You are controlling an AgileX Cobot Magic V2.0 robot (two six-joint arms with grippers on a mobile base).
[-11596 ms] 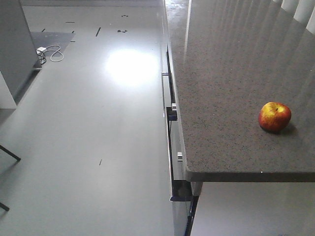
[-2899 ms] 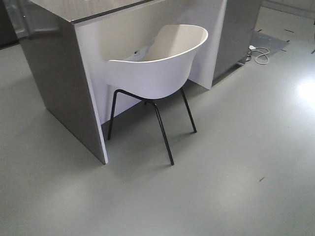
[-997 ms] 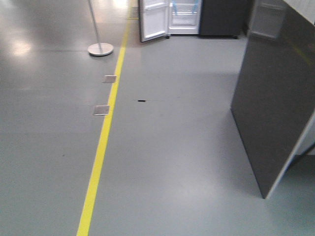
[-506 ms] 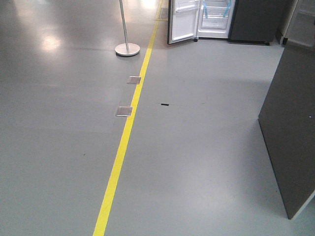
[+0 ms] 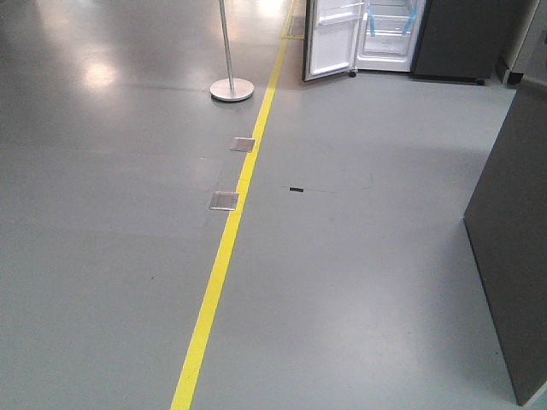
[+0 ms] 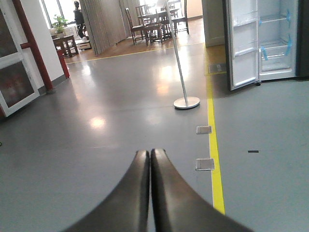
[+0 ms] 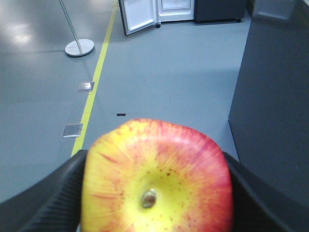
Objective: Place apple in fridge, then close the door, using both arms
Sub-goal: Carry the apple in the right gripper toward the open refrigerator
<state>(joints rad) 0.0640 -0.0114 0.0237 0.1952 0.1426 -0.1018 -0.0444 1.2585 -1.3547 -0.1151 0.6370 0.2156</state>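
The right jaws pinch the apple (image 7: 157, 179) by its sides; the left jaws are pressed together, empty. The fridge (image 5: 393, 38) stands far right, door (image 5: 333, 38) open. A jolt crossing the floor (image 5: 359, 282) could shake the apple loose.

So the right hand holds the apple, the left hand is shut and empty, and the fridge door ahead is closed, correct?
Not quite. The fridge door stands open, not closed: the left wrist view shows its white inner face swung out from the fridge. The rest holds: the right hand holds the apple, and the left hand is shut and empty.
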